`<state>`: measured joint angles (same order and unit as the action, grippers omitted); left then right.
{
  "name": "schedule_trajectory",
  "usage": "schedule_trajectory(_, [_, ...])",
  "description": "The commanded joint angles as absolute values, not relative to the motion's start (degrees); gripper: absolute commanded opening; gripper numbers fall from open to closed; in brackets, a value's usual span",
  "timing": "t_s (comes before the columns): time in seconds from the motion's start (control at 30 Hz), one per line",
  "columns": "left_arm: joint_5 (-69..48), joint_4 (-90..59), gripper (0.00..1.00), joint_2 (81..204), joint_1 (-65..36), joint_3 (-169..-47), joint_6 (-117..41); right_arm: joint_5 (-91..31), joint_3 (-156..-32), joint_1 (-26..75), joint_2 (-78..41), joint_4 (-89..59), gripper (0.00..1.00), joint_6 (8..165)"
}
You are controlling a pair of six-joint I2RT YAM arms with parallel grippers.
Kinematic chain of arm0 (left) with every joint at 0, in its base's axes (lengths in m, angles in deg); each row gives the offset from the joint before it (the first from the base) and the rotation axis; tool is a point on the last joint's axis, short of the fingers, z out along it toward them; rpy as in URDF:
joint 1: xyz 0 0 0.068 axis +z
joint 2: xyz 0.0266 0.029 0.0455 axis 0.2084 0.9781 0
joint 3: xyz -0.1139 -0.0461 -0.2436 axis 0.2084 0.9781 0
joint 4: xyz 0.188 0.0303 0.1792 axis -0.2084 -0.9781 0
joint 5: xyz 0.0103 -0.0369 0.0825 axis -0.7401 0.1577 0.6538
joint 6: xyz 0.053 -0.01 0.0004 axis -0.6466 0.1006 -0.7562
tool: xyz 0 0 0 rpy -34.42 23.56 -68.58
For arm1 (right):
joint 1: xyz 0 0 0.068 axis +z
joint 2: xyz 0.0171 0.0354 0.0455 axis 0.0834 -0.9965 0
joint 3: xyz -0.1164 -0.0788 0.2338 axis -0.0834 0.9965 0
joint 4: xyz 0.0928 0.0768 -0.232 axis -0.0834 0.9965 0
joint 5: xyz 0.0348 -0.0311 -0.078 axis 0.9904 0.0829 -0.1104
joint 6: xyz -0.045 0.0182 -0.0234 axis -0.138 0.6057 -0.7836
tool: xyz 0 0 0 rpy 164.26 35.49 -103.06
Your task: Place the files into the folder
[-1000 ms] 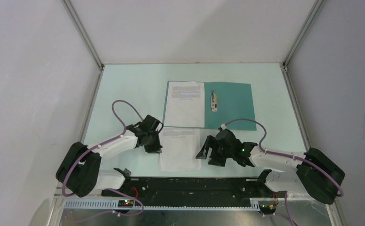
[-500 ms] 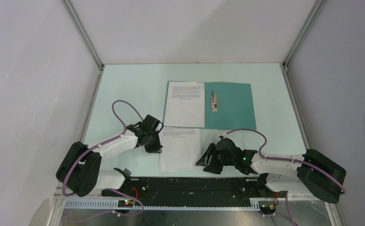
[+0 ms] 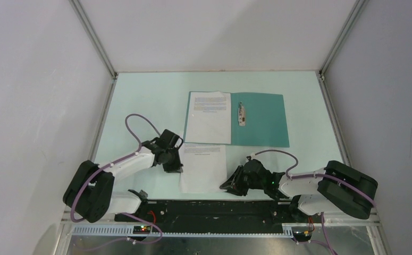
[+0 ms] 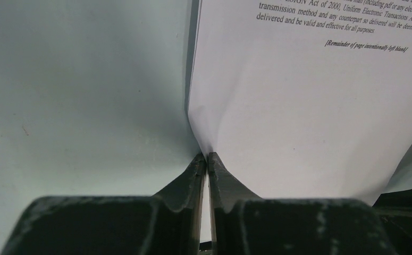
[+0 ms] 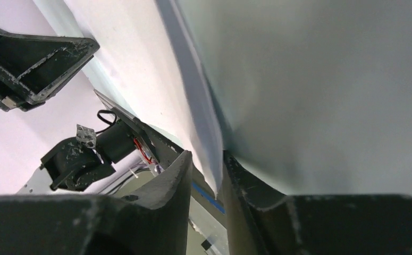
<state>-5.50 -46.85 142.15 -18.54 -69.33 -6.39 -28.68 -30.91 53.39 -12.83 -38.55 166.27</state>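
Note:
The teal folder (image 3: pixel 262 119) lies open at the back middle of the table, its metal clip (image 3: pixel 241 114) near the fold. One file (image 3: pixel 209 119) lies on the folder's left half. A second file (image 3: pixel 203 170) lies in front of it, near the table's front edge. My left gripper (image 3: pixel 177 166) is shut on this file's left edge (image 4: pixel 299 106), and the paper bulges up from the fingertips (image 4: pixel 204 157). My right gripper (image 3: pixel 227 186) is low at the file's near right corner. Its jaws (image 5: pixel 206 156) stand narrowly apart around that lifted corner (image 5: pixel 156 79), with a gap on one side.
A black rail (image 3: pixel 209 210) runs along the near edge just in front of the second file and the right gripper. White enclosure walls with metal posts (image 3: pixel 94 40) bound the table on three sides. The left arm's base (image 5: pixel 81 154) shows in the right wrist view.
My right arm has drawn back toward the near edge and dropped to the file's right corner, its jaws narrowing from wide open. The left gripper and both files have stayed put.

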Motion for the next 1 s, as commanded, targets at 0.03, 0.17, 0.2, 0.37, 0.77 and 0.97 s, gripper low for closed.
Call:
schedule_trajectory(0.03, [-4.5,-50.0,0.18,141.4,-16.8,-65.9,-7.0,-35.1,-30.6,53.1,-11.2,-26.2,0.13,162.3])
schedule_trajectory(0.17, [-5.8,-52.9,0.59,135.3,-14.2,-67.5,-7.7,-34.7,-36.1,50.0,-6.2,-19.0,0.0,156.7])
schedule_trajectory(0.2, [-6.4,-53.5,0.66,134.4,-12.5,-67.7,-7.9,-34.1,-37.8,49.2,-4.5,-17.6,0.0,155.9])
schedule_trajectory(0.37, [-14.3,-53.9,0.9,131.2,-7.1,-68.4,-8.1,-30.2,-46.1,44.7,0.1,-10.3,0.0,150.0])
schedule_trajectory(0.77, [-34.5,-37.4,1.0,127.5,-4.0,-57.0,14.0,-25.2,-54.5,41.6,4.3,-4.2,0.0,146.6])
schedule_trajectory(0.97, [-32.7,-32.6,1.0,121.8,-4.8,-51.6,28.1,-25.6,-54.5,41.6,5.5,-3.2,0.0,147.0])
